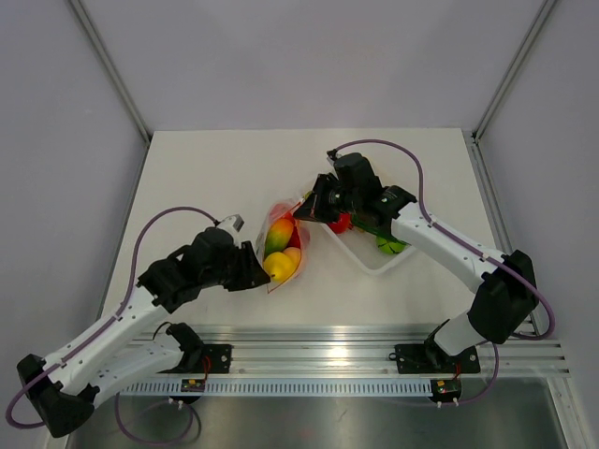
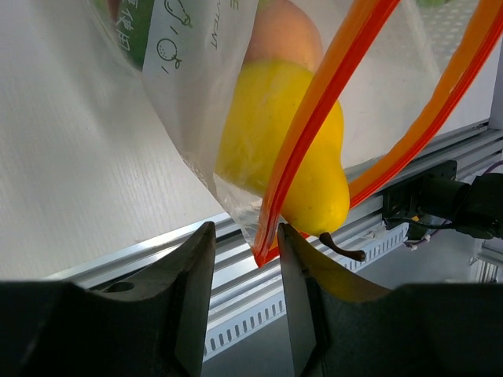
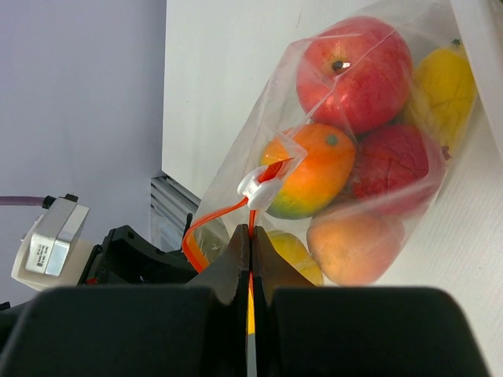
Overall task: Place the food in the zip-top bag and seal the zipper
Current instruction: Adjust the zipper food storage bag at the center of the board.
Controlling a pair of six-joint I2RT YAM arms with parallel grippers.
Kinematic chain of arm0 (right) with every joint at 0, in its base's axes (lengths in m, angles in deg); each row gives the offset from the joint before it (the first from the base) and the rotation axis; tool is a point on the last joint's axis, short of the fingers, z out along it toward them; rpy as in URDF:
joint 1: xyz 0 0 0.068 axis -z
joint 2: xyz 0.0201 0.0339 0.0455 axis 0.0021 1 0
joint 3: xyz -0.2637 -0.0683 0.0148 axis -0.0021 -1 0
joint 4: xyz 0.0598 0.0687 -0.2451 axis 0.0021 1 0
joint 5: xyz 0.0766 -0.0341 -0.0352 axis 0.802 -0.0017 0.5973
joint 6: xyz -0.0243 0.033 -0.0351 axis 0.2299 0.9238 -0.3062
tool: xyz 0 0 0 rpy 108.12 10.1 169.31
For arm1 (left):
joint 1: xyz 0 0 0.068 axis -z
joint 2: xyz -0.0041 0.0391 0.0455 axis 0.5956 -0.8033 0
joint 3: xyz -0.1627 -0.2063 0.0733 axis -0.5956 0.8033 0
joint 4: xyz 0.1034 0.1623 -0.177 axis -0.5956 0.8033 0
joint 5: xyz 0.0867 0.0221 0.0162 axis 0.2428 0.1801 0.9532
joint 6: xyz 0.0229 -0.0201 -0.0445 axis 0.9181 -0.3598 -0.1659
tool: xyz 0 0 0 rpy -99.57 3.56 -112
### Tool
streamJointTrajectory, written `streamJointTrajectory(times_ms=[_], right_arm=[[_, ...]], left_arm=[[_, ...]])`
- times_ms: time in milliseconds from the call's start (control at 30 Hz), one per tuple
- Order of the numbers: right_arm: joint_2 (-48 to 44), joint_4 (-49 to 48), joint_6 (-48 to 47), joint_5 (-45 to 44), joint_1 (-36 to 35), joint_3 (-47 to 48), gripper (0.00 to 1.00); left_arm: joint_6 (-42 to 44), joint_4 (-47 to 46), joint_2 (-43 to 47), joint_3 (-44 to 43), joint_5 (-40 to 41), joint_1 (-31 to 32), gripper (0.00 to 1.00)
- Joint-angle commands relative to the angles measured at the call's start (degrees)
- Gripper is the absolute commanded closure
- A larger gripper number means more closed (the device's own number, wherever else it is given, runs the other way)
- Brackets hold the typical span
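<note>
The clear zip-top bag [image 1: 284,245] lies mid-table and holds several toy fruits. Among them are a red apple [image 3: 357,71], an orange-green mango [image 3: 310,169] and a yellow pear [image 2: 291,141]. My right gripper [image 3: 251,229] is shut on the orange zipper [image 3: 212,216] just below its white slider [image 3: 258,187], at the bag's far end [image 1: 304,210]. The zipper's two strips stand apart toward the near end. My left gripper [image 2: 245,243] is open at the bag's near corner [image 1: 265,278]. The end of the zipper [image 2: 271,236] hangs between its fingertips, and I cannot tell whether it touches them.
A white tray [image 1: 379,262] sits right of the bag. It holds a green toy [image 1: 388,245] and a red one [image 1: 340,223] under my right arm. The slotted metal rail [image 1: 374,360] runs along the near table edge, just beyond the bag's near corner.
</note>
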Motion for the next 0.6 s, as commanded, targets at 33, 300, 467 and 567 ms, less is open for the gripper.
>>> streamJointTrajectory(times_ms=[33, 300, 467, 567], right_arm=[[-0.43, -2.07, 0.86, 1.24, 0.31, 2.61, 1.0], [-0.25, -2.69, 1.3, 1.85, 0.31, 2.61, 1.0], [-1.31, -0.76, -0.8, 0.28, 0.31, 2.69, 1.0], [-1.83, 3.54, -5.27, -2.87, 0.31, 4.53, 0.92]], left_arm=[[0.84, -2.77, -1.41, -1.76, 0.25, 1.11, 0.61], [-1.09, -3.82, -3.7, -1.76, 4.12, 2.08, 0.69], [-0.74, -0.32, -4.23, -6.14, 9.3, 2.08, 1.0], [1.19, 1.88, -4.4, -12.2, 9.05, 1.82, 1.0]])
